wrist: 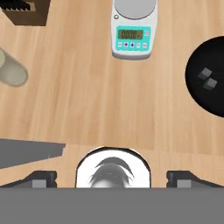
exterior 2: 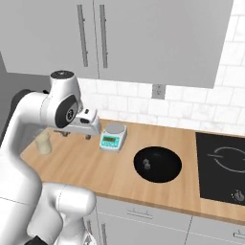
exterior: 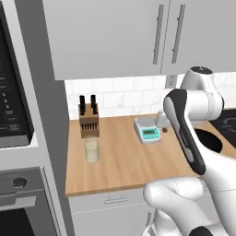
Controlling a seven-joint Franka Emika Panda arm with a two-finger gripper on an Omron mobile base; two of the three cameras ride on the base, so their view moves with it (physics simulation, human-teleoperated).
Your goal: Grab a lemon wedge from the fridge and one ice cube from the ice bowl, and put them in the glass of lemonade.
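Observation:
The glass of lemonade (exterior: 91, 151) stands on the wooden counter in front of a knife block; it also shows as glass (wrist: 11, 71) and glass (exterior 2: 44, 142). A black ice bowl (exterior 2: 165, 176) sits to the right, with small grey ice cubes (wrist: 206, 79) inside, seen too as cubes (exterior 2: 146, 165). My gripper (exterior 2: 75, 135) hovers above the counter between glass and bowl, pointing down. Its fingertips (wrist: 43, 179) stand wide apart, so the gripper (wrist: 113, 179) is open with nothing in it. The lemon wedge and the fridge are out of view.
A white-and-teal kitchen scale (exterior: 148, 131) stands at the back of the counter, near the knife block (exterior: 89, 120). A black cooktop (exterior 2: 222, 167) lies at the right. Grey wall cabinets hang overhead, and an oven column (exterior: 18, 138) bounds the counter's left end.

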